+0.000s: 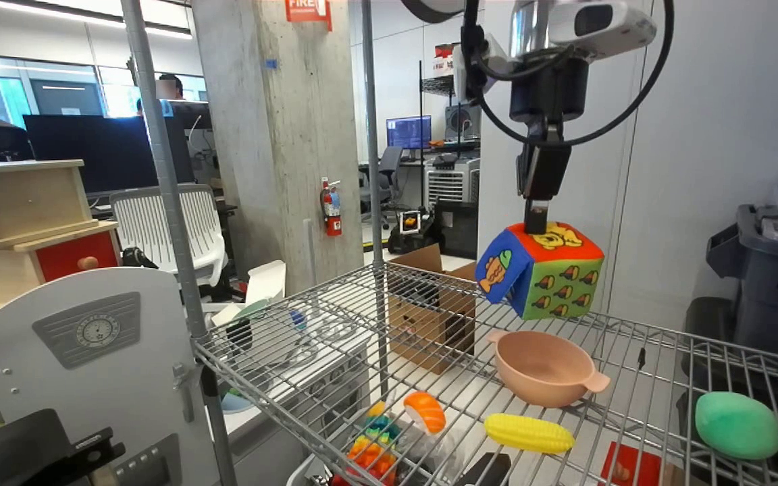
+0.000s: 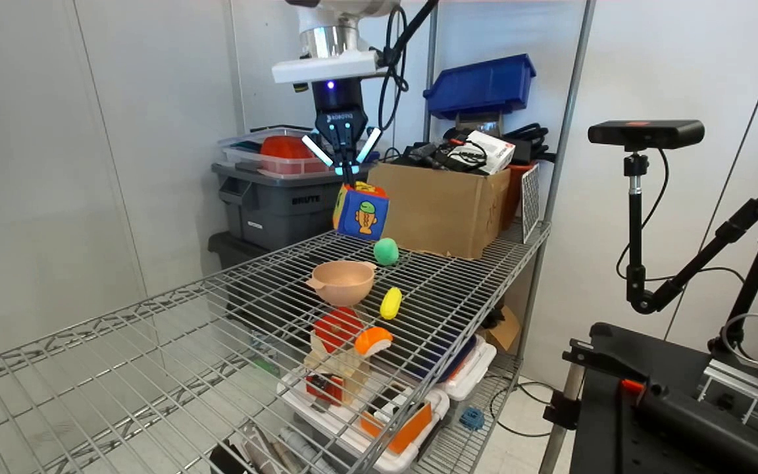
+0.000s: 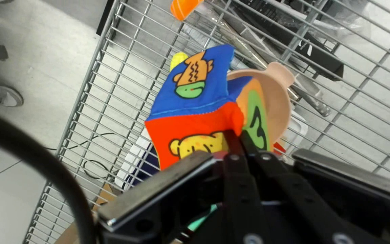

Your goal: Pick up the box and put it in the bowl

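In the wrist view the box (image 3: 201, 108) spreads leftward from the claw (image 3: 238, 138), which pinches it near one edge of its red top, while the bowl (image 3: 279, 101) shows partly hidden at right. Both exterior views put the box higher than the bowl, apart; lowering probably needs a small shift bowlward first.

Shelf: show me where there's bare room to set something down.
On the shelf, in an exterior view, the widest bare patch lies between the bowl and the end at lower left; a smaller one lies between the corn and the carton. It's tightest around the bowl: corn, sushi and green toy about it, the cube roughly overhead in the fingers.
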Available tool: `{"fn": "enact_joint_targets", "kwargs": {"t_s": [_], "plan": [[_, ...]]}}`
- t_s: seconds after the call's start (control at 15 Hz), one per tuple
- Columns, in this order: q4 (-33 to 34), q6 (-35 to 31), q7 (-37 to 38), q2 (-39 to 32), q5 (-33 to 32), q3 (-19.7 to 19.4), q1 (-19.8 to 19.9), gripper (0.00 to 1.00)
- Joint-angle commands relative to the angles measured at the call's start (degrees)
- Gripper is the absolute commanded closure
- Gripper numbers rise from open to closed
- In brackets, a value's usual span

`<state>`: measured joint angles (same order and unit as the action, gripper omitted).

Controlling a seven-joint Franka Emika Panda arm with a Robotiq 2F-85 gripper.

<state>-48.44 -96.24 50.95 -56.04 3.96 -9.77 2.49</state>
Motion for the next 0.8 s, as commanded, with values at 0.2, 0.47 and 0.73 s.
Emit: {"fn": "enact_joint_targets", "kwargs": {"t_s": [0.2, 0.47, 0.73], "plan": [[14.44, 3.21, 0.58, -11.27, -1.21, 0.95, 0.83, 0.99], [19.35, 2.96, 0.73, -13.69, -0.55, -0.23, -0.16, 0.99], [20.74, 2.37, 0.53, -15.09, -0.31, -0.11, -0.23, 0.99]]}}
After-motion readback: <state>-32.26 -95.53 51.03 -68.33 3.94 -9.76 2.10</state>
